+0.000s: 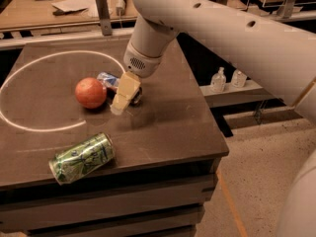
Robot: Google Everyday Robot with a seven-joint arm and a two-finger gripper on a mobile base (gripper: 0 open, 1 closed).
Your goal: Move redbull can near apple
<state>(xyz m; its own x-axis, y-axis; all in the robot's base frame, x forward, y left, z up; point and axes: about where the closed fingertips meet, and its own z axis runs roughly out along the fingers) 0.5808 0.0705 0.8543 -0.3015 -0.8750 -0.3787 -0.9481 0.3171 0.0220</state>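
The redbull can (108, 80) lies on its side on the dark table (168, 127), just right of the apple (91, 92) and almost touching it. Its blue and silver left end and dark right end show; the middle is hidden behind my gripper. My gripper (123, 99) hangs from the big white arm (207, 23) and sits low over the can's right part, right of the apple.
A green patterned can (81, 158) lies on its side near the table's front left. A white chalk ring (59, 58) marks the tabletop around the apple. The table's right edge drops to the floor. Small bottles (218, 79) stand on a lower shelf to the right.
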